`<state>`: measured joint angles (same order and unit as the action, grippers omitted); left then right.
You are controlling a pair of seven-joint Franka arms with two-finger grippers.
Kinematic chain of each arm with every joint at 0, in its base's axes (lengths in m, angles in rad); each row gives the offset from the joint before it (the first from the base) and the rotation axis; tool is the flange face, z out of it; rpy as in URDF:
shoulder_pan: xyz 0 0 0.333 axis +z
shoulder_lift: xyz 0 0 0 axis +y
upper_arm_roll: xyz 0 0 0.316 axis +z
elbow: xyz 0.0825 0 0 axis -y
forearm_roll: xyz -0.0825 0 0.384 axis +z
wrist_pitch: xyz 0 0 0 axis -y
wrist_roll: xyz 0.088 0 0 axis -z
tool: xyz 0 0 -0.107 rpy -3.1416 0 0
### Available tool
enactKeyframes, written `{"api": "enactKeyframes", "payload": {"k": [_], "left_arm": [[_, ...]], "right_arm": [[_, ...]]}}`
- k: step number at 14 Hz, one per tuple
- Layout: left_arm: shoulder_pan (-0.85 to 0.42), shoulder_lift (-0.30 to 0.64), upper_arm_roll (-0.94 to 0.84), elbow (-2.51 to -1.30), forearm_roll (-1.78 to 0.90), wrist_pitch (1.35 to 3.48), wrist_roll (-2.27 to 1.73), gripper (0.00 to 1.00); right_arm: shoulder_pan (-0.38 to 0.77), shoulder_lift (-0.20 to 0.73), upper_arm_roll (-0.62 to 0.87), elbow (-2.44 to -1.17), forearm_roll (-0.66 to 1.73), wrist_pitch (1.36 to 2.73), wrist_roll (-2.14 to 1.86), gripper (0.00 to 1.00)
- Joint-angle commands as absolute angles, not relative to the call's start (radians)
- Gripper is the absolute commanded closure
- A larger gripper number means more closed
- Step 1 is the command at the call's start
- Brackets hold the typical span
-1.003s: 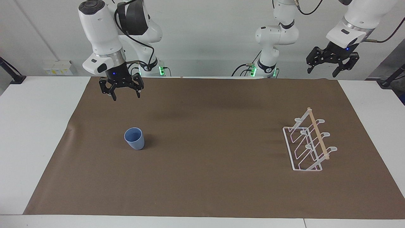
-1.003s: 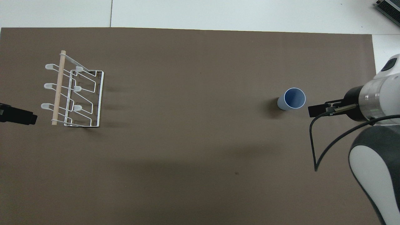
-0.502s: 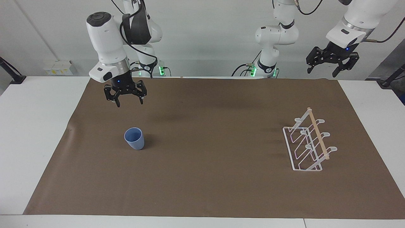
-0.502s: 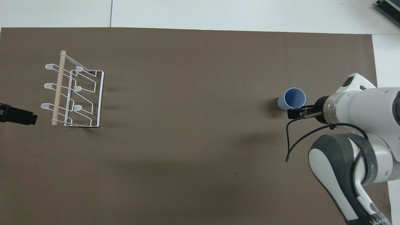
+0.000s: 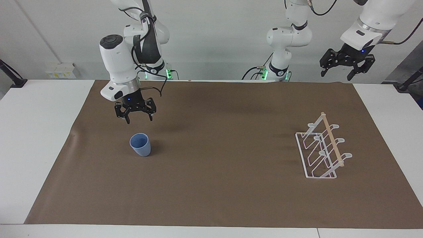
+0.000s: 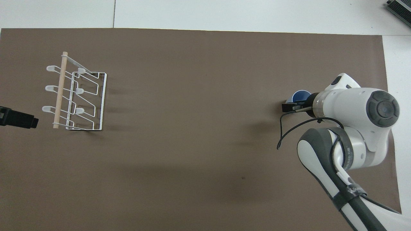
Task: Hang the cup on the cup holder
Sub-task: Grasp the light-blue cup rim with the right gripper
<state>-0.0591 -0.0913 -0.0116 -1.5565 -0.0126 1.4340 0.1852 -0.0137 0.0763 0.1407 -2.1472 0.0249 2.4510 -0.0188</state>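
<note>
Since a second ago my right tool has come down and swung out from my end of the tabletop; it now hangs over the brown mat, up in the air, with the cup at about 6 o'clock from it in the facing view. Its fingers are spread and hold nothing. My left tool waits raised off the mat's corner at my left arm's end, fingers spread too, unchanged.

From across the table, a clear gap shows between my right tool and the cup's rim. From overhead that gap is lost: my right tool covers the lower part of the cup, leaving about half of it in view, and my right tool's dark tip seems to sit against it. My left tool shows overhead only as a dark tip at 9 o'clock, just beside the cup holder.

That cup stands upright, mouth up, toward my right arm's end of the mat, well in from the mat's edges. At my left arm's end stands the cup holder, its wooden rod on top, well apart from the cup. Between them the mat is open. White tabletop borders the mat at both ends.
</note>
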Motion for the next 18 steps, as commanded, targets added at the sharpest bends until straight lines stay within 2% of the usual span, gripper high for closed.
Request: {"api": "enactKeyframes", "payload": {"k": [1, 5, 6, 9, 13, 18], "left_arm": [[-0.063, -0.121, -0.008, -1.588, -0.015, 1.433, 0.178, 0.0], [-0.064, -0.121, -0.008, -1.588, -0.014, 1.431, 0.179, 0.0], [-0.064, -0.121, -0.008, -1.589, -0.015, 1.431, 0.179, 0.0], [-0.064, -0.121, -0.009, -1.588, -0.014, 1.433, 0.178, 0.0], [-0.066, -0.123, -0.011, -1.588, -0.015, 1.433, 0.179, 0.0], [-0.064, -0.123, -0.011, -1.588, -0.014, 1.433, 0.179, 0.0]], "right_arm": [[-0.005, 0.116, 0.144, -2.152, 0.043, 2.512, 0.015, 0.0], [-0.005, 0.153, 0.144, -2.157, 0.043, 2.586, 0.017, 0.0], [-0.005, 0.153, 0.144, -2.157, 0.043, 2.583, 0.015, 0.05], [-0.008, 0.153, 0.143, -2.155, 0.041, 2.574, 0.012, 0.39], [-0.02, 0.153, 0.143, -2.154, 0.041, 2.553, 0.012, 1.0], [-0.028, 0.153, 0.143, -2.145, 0.041, 2.517, 0.008, 1.0]]}}
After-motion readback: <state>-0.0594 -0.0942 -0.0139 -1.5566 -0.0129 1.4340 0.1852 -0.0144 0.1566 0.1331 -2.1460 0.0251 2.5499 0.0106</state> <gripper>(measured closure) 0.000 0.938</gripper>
